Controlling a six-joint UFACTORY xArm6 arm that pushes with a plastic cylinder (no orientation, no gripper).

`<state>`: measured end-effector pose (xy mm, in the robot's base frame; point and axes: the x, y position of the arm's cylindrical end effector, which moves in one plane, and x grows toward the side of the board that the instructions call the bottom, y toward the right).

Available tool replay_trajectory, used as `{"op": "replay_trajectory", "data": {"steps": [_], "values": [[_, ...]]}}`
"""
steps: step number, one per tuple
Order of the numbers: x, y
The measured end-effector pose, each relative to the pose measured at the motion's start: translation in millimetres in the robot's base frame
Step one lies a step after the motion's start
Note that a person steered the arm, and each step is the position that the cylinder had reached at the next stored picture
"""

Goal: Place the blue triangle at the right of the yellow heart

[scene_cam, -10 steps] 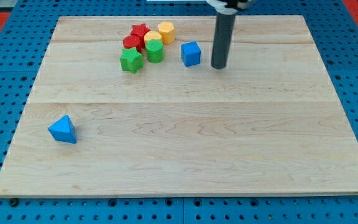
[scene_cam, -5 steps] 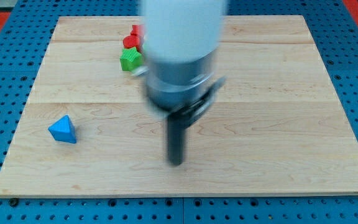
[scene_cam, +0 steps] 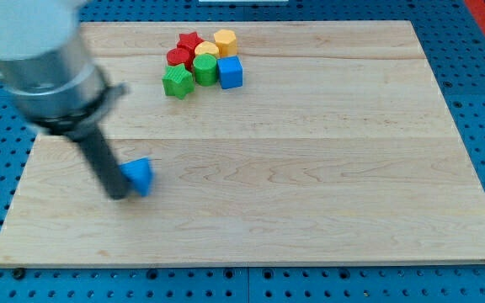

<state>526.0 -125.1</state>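
Observation:
The blue triangle (scene_cam: 140,176) lies at the lower left of the wooden board (scene_cam: 310,168). My tip (scene_cam: 118,195) is right against its left side. The rod and arm rise from there toward the view's top left, blurred. The yellow heart (scene_cam: 205,50) sits in a cluster of blocks near the board's top, far from the triangle. It is partly hidden by the green block in front of it.
The cluster also holds a red star (scene_cam: 189,40), a red block (scene_cam: 178,57), a yellow cylinder (scene_cam: 225,41), a green star-like block (scene_cam: 178,82), a green cylinder (scene_cam: 205,68) and a blue cube (scene_cam: 230,71) on its right side.
My tip swept from the upper middle down across the board to the lower left. The blue triangle has shifted right. The blue cube now sits closer to the cluster.

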Motion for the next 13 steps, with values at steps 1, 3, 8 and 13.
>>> {"op": "replay_trajectory", "data": {"steps": [1,3,8,13], "values": [[-40,56],[-52,55],[-132,39],[-169,183]]}}
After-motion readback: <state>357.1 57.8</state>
